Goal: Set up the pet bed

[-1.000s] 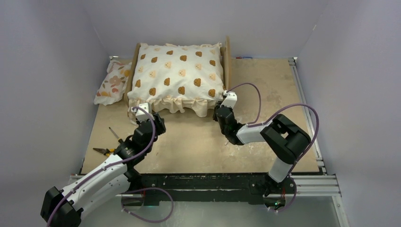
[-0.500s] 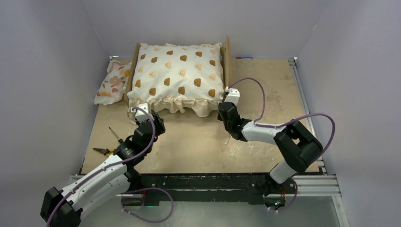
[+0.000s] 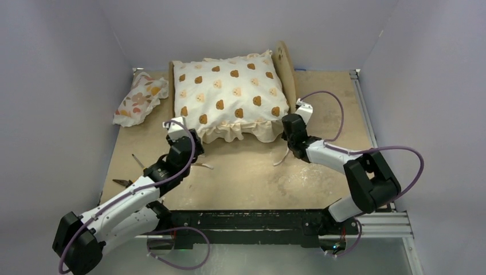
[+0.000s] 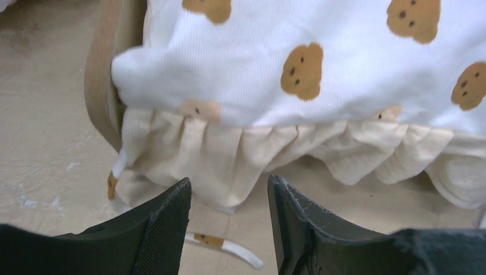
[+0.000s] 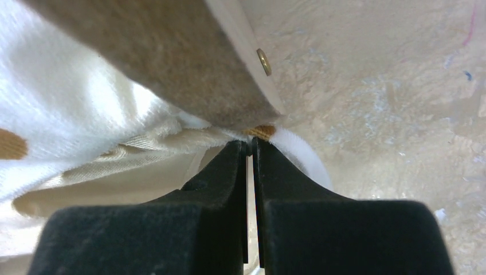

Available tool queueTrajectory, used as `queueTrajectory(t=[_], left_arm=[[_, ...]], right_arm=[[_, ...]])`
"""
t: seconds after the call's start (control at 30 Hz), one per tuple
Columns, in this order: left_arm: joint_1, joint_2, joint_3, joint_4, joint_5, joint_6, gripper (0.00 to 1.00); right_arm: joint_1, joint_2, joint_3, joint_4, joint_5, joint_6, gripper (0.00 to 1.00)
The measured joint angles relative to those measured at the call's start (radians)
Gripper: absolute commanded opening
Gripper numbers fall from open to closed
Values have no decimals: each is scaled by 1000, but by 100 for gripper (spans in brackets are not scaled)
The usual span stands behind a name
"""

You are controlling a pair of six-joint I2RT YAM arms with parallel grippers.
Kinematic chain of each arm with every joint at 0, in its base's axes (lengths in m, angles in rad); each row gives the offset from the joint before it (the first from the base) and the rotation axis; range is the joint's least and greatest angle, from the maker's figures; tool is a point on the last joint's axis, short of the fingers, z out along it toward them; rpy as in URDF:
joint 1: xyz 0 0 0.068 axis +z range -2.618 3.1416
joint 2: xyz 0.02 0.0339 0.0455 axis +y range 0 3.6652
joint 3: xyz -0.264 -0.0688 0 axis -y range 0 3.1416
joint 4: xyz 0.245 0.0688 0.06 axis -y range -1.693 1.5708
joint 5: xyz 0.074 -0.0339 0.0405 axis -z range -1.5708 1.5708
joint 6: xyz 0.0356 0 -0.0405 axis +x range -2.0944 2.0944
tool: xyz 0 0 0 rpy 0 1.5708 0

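The pet bed (image 3: 284,60) has slid rightward since a second ago, its near end swinging farthest, so it now sits skewed at the back of the table (image 3: 246,177), still beside the floral pillow (image 3: 139,98). The bear-print cushion (image 3: 229,94) has ridden along on top. The right end effector (image 5: 251,146) was parted and is now pressed together at the bed's near right corner, against a white tie; whether it pinches the tie I cannot tell. The left end effector (image 4: 229,189) is spread and empty, just short of the cushion's ruffle. The table is a scuffed beige board holding pliers (image 3: 123,183) and a screwdriver (image 3: 137,161), enclosed by plain white walls.
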Motion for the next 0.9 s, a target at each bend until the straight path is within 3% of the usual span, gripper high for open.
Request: queueTrajectory(t=[0.1, 0.2, 0.43, 0.6, 0.9], left_arm=[[6, 56, 59, 6, 0, -6, 55], [34, 128, 133, 7, 6, -9, 56], [211, 292, 334, 8, 30, -7, 57], [357, 452, 519, 13, 31, 11, 57], [651, 872, 874, 33, 126, 132, 60]], right_arm=[[-20, -24, -1, -22, -3, 12, 19], [-24, -89, -19, -37, -12, 21, 45], [-29, -393, -169, 40, -110, -6, 86], [-29, -608, -319, 201, -222, -44, 96], [-29, -666, -403, 327, -293, -58, 99]])
